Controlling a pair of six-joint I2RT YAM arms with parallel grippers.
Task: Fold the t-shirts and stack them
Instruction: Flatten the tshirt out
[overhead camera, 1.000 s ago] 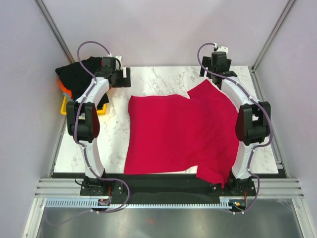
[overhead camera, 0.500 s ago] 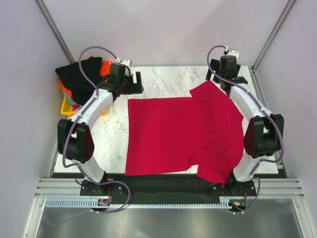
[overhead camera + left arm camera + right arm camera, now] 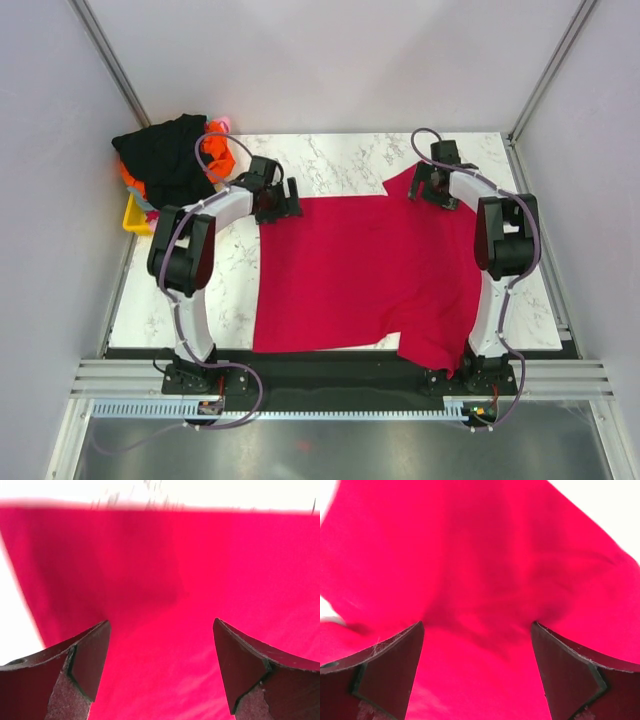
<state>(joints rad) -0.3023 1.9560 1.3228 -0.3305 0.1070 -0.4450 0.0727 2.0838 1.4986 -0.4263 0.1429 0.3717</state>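
A crimson red t-shirt (image 3: pixel 360 270) lies spread flat on the marble table, its near right part hanging over the front edge. My left gripper (image 3: pixel 281 201) stands open at the shirt's far left corner. In the left wrist view its fingers (image 3: pixel 92 655) are wide apart just above the red cloth (image 3: pixel 165 570), nothing pinched between them. My right gripper (image 3: pixel 432 188) is open over the far right sleeve. Red folds (image 3: pixel 480 555) fill the right wrist view between its spread fingers (image 3: pixel 395 665). More t-shirts sit piled at the far left: black (image 3: pixel 165 160), orange (image 3: pixel 215 150), a bit of pink (image 3: pixel 222 124).
A small yellow bin (image 3: pixel 134 214) sits under the pile at the table's left edge. Bare marble (image 3: pixel 215 290) shows left of the red shirt and along the far edge (image 3: pixel 340 155). Enclosure walls stand close on both sides.
Both arms have come in from the table's far corners toward the red shirt's far edge. The left gripper moved right and nearer; the right gripper dropped onto the sleeve. The shirt's far edge lies flatter.
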